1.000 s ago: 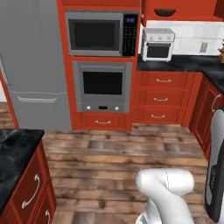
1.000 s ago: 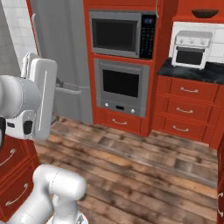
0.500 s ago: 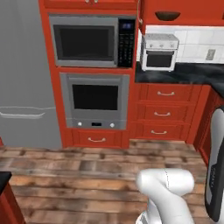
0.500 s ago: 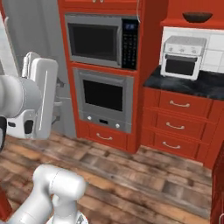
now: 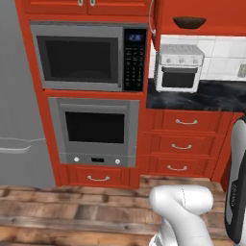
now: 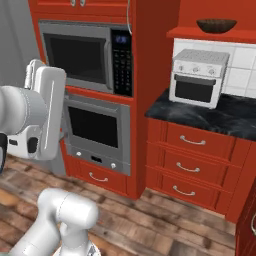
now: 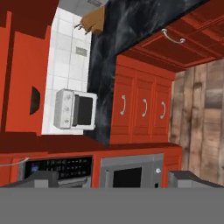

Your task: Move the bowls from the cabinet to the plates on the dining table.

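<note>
Dark brown wooden bowl (image 5: pixel 189 22) sits upright on the red cabinet shelf (image 6: pixel 215 34)

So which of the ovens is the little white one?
The toaster oven on the black counter. It is small and white, with knobs along its top. The microwave and the wall oven are bigger, silver, and built into the red cabinets.
</note>
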